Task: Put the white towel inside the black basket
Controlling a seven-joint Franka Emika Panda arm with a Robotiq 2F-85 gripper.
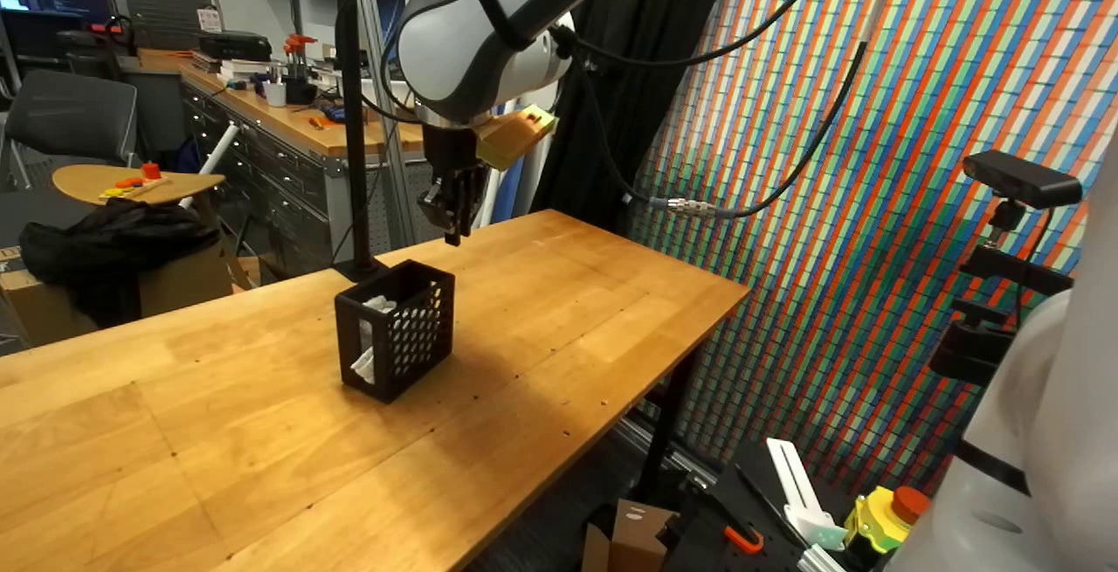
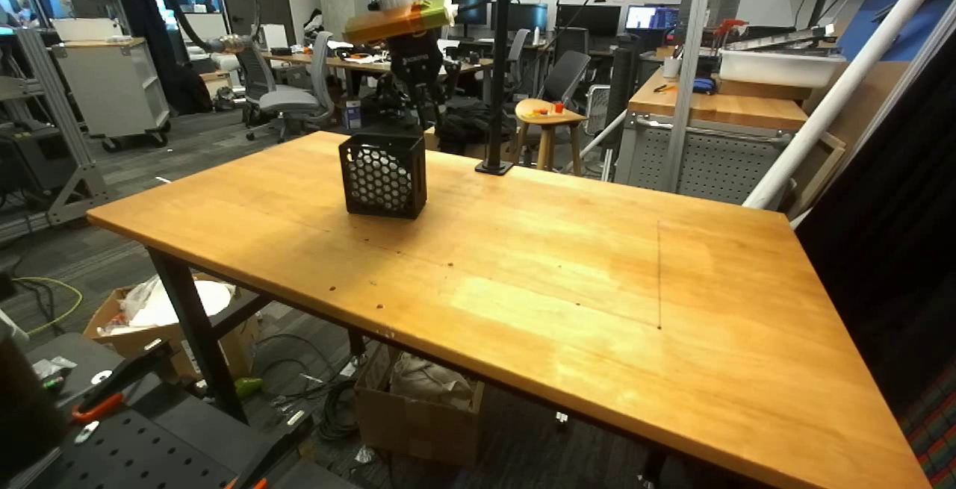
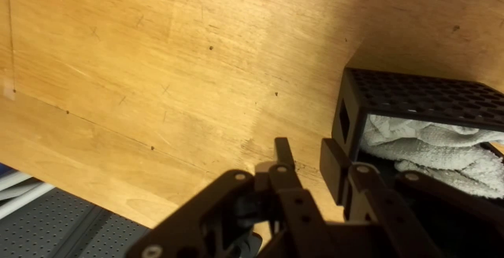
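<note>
The black two-fingered gripper (image 3: pixel 308 159) has its fingers parted by a narrow gap, and only wood shows between the flat, dark fingertips (image 3: pixel 334 167). In both exterior views it hangs pointing downward above the pale brown wooden worktop (image 2: pixel 597 362), near the small black plastic basket (image 3: pixel 433 92). Mounted just above it is an orange and yellow block-shaped piece (image 1: pixel 515 137), and from there the white and dark grey robot arm (image 1: pixel 489 57) reaches up and away.

In the wrist view the basket's narrow end, cut with a rectangular slot, appears just beside the fingers; an exterior view shows the two apart. The basket stands upright on the worktop with its mouth facing up and its sides pierced like a lattice. Inside it lies the thick off-white towel (image 3: pixel 445 155), crumpled into soft folds along a lattice wall, with dark interior next to it. In an exterior view, white fabric also shows at the mouth and lower down through the narrow side.

Near the basket, a slim black pole (image 1: pixel 354 144) rises from a flat base plate at the worktop's edge. Farther out are a wood-topped bench with dark drawers (image 1: pixel 284 179), a pale wooden stool (image 2: pixel 549 120) bearing small red and yellow items, a multicoloured striped backdrop (image 1: pixel 838 275) and, beneath the worktop, a brown cardboard box (image 2: pixel 418 429).
</note>
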